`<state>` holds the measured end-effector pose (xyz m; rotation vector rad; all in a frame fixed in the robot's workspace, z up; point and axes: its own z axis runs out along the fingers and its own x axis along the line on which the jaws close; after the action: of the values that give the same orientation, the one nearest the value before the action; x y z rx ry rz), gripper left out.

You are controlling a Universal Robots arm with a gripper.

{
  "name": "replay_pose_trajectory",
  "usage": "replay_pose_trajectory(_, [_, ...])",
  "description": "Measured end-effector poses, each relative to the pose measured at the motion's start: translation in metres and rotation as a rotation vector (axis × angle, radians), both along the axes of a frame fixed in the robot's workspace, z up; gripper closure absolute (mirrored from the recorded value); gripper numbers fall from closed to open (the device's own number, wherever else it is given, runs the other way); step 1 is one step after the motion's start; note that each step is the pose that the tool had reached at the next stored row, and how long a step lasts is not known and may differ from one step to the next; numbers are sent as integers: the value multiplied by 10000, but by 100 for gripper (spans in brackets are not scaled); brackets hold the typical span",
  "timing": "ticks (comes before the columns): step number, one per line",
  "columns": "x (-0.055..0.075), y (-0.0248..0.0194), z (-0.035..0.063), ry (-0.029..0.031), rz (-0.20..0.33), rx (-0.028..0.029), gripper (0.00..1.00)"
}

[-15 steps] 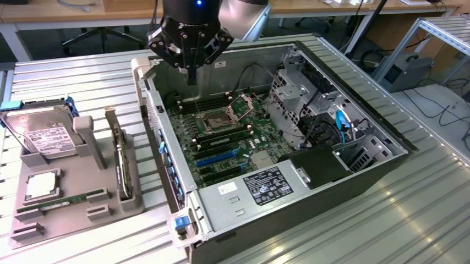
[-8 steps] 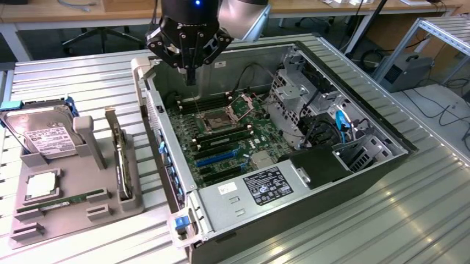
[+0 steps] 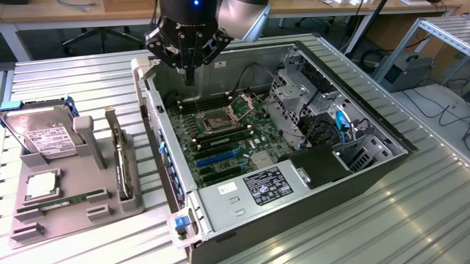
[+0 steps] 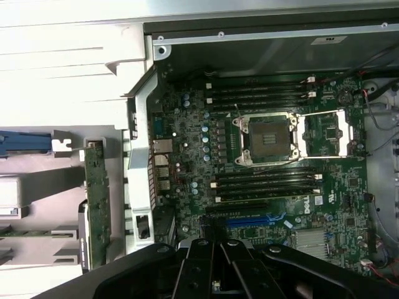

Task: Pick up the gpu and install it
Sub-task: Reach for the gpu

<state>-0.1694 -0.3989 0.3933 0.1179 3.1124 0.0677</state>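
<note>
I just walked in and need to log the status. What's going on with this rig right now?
The robot arm's gripper hangs shut and empty over the open computer case, above the motherboard near the case's rear wall. The gpu stands on edge in the grey holder beside the case, untouched, with the hard drive next to it. The card has not been picked up or installed yet.

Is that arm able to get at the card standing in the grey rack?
Probably yes: the gpu stands on edge in the rack with nothing over it; the gripper, shut, hangs above the case.
</note>
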Motion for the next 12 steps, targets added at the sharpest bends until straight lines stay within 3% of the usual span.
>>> replay_pose_trajectory(12, [-36,0,0,0,0,0,89])
